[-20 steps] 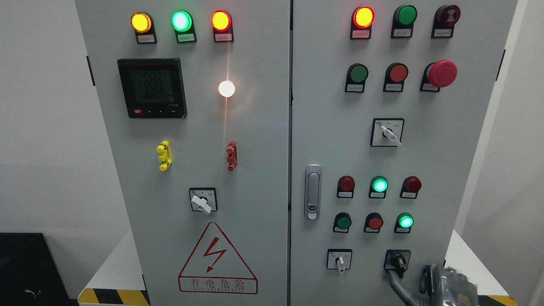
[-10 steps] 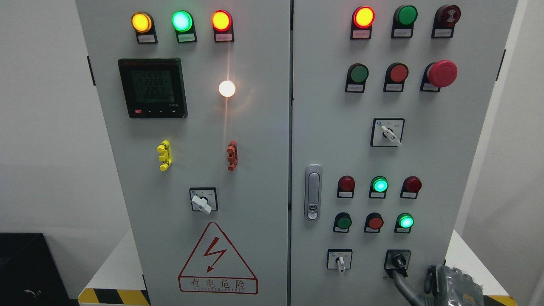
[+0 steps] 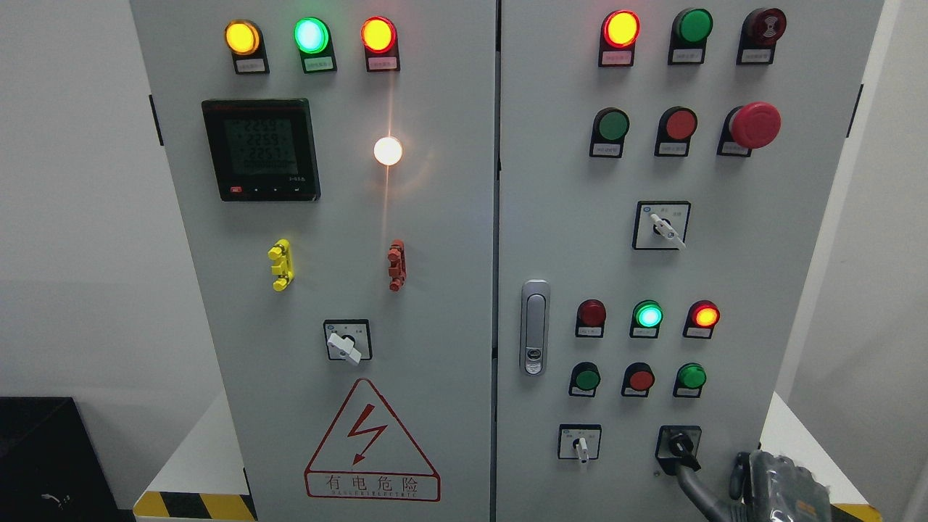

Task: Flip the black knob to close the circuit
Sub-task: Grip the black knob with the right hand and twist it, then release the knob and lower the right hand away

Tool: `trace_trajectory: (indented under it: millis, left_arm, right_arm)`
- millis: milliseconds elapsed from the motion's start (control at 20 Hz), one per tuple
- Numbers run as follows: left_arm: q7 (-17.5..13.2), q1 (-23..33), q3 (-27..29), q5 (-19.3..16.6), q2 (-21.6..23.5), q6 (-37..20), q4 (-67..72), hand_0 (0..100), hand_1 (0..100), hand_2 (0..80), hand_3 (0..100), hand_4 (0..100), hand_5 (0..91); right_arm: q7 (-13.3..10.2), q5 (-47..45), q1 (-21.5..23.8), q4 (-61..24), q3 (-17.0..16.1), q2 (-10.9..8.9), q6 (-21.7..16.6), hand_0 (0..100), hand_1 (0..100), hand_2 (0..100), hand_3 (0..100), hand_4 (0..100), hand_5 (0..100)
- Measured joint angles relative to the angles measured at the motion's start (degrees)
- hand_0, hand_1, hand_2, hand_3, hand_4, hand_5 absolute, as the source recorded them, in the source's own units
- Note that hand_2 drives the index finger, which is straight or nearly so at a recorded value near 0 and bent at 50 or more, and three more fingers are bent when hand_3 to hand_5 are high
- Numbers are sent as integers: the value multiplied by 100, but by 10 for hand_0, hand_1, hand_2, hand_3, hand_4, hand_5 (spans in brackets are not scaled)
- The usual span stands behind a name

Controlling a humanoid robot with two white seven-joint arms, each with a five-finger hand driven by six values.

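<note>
Black knob, long axis tilted with its lever pointing lower right, touched by a finger of the right hand, whose grip could not be told.

You see a meter beside a white lamp, a red mushroom button upper right, and a warning triangle low on the left door.

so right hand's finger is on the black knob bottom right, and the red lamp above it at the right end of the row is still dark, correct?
Not quite. In the head view the red lamp is lit, glowing orange-red, and the green lamp below it is dark. The rest holds: the right hand reaches up from the lower right corner with a finger at the black knob.
</note>
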Motion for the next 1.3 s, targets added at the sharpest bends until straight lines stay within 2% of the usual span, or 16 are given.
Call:
trace_trajectory:
  millis: [850,1300]
  left_arm:
    - [0,0,-1,0,-1,0,0,120,556,0,0,0,0]
    - [0,0,-1,0,0,0,0,120,556,0,0,0,0]
  right_arm:
    - [16,-67,5,-42,-41,-9,-37,0,118,866,1000,876,947]
    - [-34,-86,58,-109,113,5,-79,0,120,865,1000,876,947]
